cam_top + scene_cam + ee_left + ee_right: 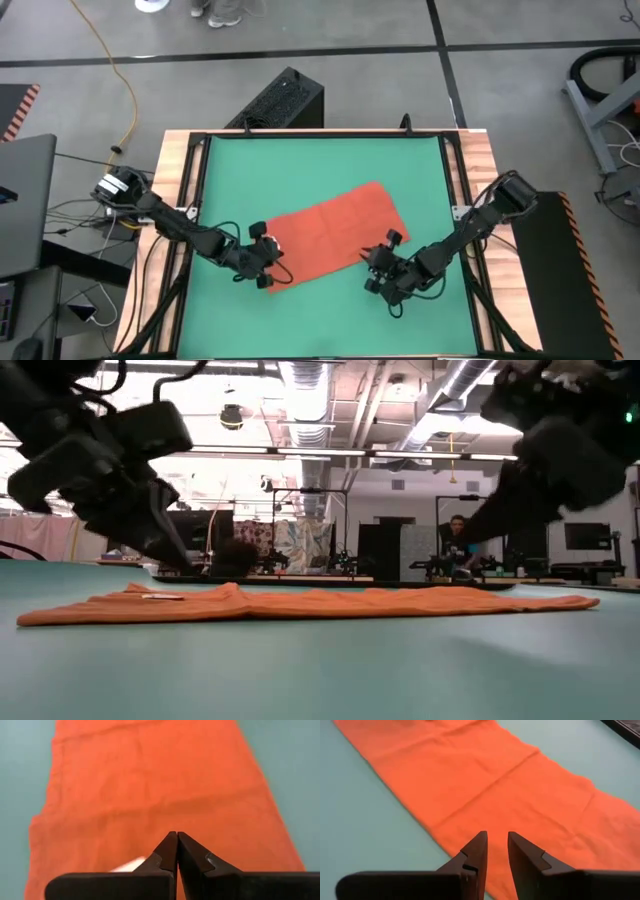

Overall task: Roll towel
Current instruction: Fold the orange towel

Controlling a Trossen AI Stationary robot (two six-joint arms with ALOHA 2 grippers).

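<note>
From above I see the towel (335, 238) lying flat and unrolled on the green mat (320, 160), slanting from near the mat's front-left part up toward its right side. It is an orange-red rectangle with faint fold creases. The left gripper (264, 270) sits at the towel's lower left end, the right gripper (378, 262) at its front edge farther right. The mat lies on a wooden table (480, 150) with dark rails along its sides. A black box (285, 100) stands on the floor behind the table, and a yellow cable (115, 70) runs across the floor at the left.

At table height the towel (300, 603) is a thin, slightly rumpled strip with a small white tag (162, 597) near its left end. Both arms hang dark and bulky above it; a person (458, 535) sits far back in the room.

On my left wrist camera the fingers (167, 855) are pressed together with nothing between them, over the soft, wrinkled cloth (155, 795).

On my right wrist camera the fingers (477, 852) stand a narrow gap apart, holding nothing, just above the towel's edge (520, 795).
</note>
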